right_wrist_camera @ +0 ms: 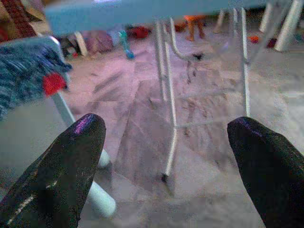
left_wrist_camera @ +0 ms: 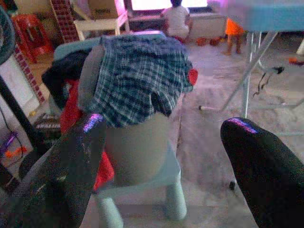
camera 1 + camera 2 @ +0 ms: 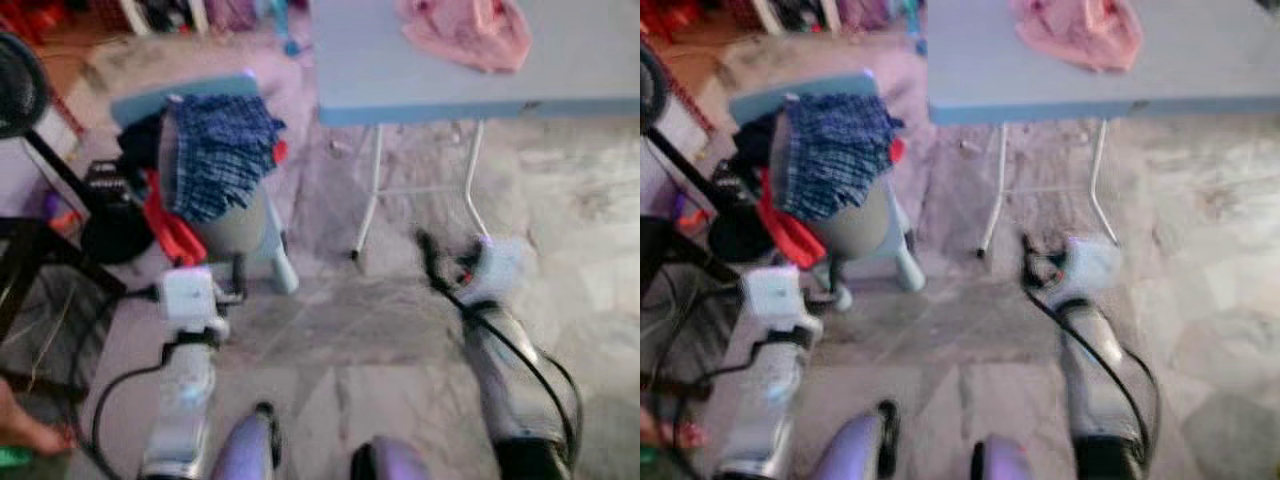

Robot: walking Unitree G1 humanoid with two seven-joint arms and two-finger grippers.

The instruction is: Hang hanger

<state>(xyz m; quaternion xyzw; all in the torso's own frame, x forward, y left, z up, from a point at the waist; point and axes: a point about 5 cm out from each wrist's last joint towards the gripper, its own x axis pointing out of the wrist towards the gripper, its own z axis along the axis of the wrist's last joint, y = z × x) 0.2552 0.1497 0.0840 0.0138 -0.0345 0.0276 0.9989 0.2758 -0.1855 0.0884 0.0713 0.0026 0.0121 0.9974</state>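
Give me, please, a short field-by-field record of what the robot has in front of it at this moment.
left hand: open, empty, facing the chair
right hand: open, empty, facing the table legs
chair: pale blue, left of the table, draped with clothes
plaid garment: blue checked, hanging over the rim of the grey bucket on the chair
red garment: hanging low at the chair's left side
table: blue-grey top on thin white legs
pink garment: crumpled on the tabletop
floor: marbled stone
hanger: none made out
image: blurred
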